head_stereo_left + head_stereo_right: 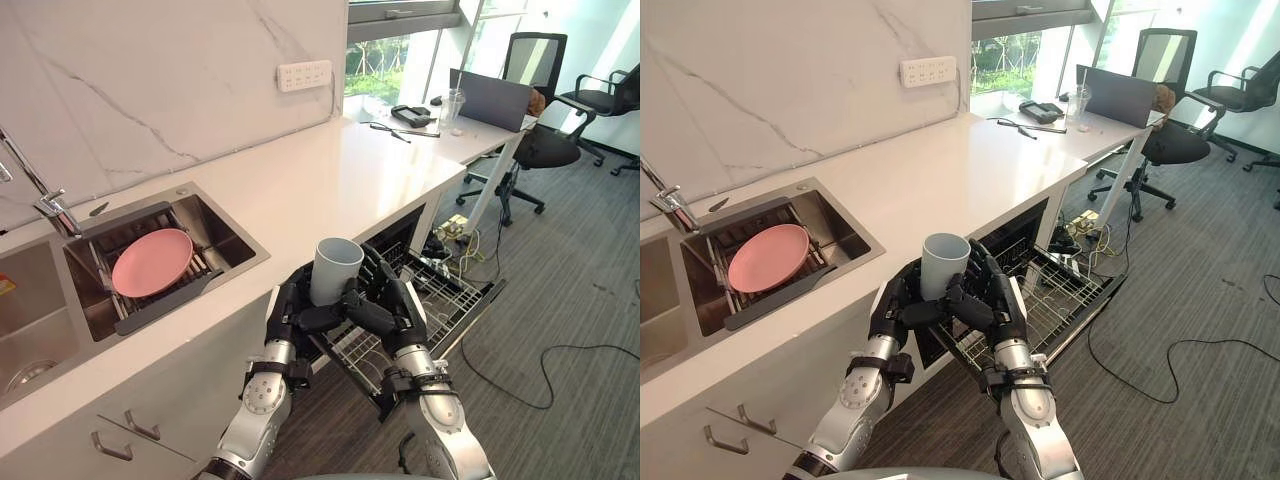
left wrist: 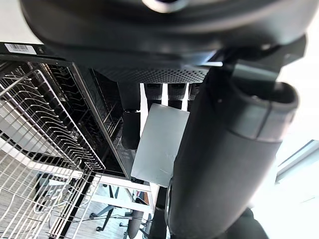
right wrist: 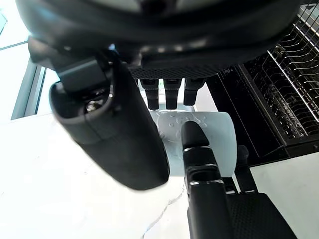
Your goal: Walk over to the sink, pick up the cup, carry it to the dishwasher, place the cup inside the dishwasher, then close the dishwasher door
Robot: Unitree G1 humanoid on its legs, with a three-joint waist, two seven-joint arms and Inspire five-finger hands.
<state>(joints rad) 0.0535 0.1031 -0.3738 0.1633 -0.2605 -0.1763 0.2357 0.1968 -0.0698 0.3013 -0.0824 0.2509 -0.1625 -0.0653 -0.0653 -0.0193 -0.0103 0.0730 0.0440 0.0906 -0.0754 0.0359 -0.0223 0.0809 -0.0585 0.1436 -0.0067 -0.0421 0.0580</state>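
Cup (image 1: 335, 268), a pale grey straight-sided cylinder with its open mouth up, sat at the lower centre of the frame, upright and clasped in the dark left robot hand. The left hand (image 1: 290, 312) curled round its left side and the right hand (image 1: 393, 305) was open at its right, with dark fingers meeting across its lower front. Only the left hand's fingers and thumb were closed on the cup wall; the right hand's fingers were still spread open beside it. The cup hung in the air just off the edge of the white stone countertop (image 1: 330, 175), over the near end of the pulled-out wire dishwasher rack (image 1: 445, 300), which jutted from the dark dishwasher opening (image 1: 400, 232) right of centre. At the left of the frame the steel sink (image 1: 235, 240) held a round pink plate (image 1: 152, 262). The carry looked all but done, and placing seemed the step in hand. Next the hands would probably need to move right and down, set the cup on a free patch of rack, and loosen carefully so it does not tip, before the rack and door get shut.
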